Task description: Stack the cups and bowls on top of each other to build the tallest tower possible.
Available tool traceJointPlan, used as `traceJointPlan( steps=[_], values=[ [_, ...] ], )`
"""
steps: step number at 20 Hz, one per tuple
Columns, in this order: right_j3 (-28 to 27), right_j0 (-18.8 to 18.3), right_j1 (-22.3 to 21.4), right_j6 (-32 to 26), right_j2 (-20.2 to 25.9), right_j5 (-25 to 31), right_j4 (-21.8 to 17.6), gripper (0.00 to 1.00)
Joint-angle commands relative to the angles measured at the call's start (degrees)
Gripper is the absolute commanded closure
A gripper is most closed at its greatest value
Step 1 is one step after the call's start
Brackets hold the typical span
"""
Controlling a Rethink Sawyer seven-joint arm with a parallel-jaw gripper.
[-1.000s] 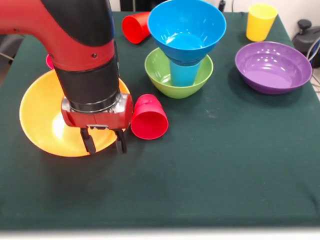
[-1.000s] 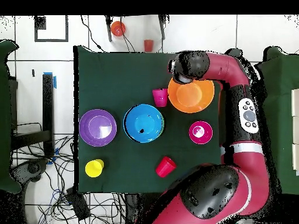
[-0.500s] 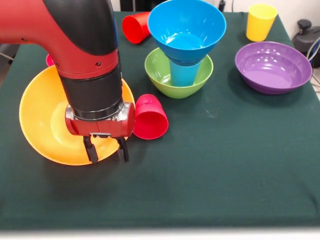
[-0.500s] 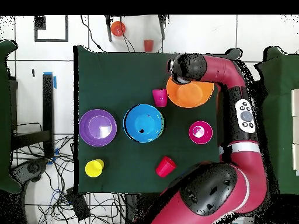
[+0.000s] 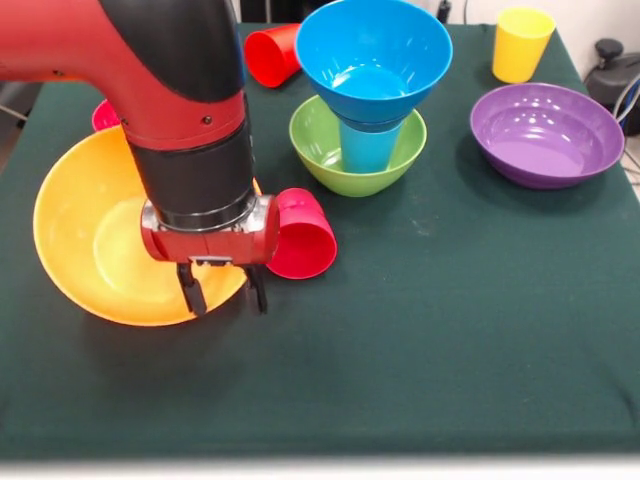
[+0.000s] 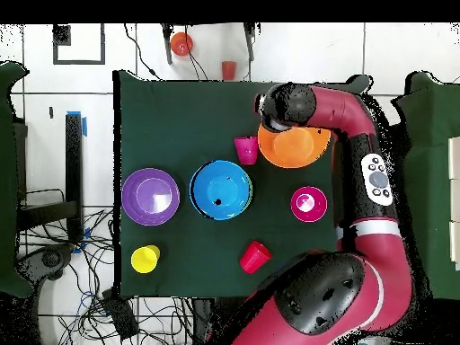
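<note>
My gripper hangs open over the near right rim of the huge orange-yellow bowl, one finger on the bowl's side, the other outside it. A red cup lies on its side just right of the gripper, mouth toward the camera. The tower stands behind: a green bowl holds a light blue cup with a blue bowl on top. A second red cup lies at the back. The yellow cup stands upright, and the purple bowl sits right. A small red bowl peeks from behind the arm.
From above, my wrist hides the gripper at the orange bowl. The small red bowl and a red cup lie toward the base. Cables trail on the floor beside the table.
My gripper has barely moved. The orange-yellow bowl has shifted a little and looks more tipped. Finger gap is unchanged.
</note>
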Motion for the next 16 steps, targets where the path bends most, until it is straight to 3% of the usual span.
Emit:
traceJointPlan(
  steps=[1, 9, 13, 16],
  values=[
    [7.94, 2.21, -4.0, 1.71, -4.74, 4.4, 1.27, 0.0],
    [11.94, 1.89, -9.97, 0.1, -7.25, 10.79, 4.02, 0.0],
    [11.28, 1.94, -12.51, -0.82, -8.06, 16.56, 5.58, 0.0],
    [11.2, 2.05, -12.35, -0.72, -8.16, 17.33, 6.03, 0.0]
  ],
)
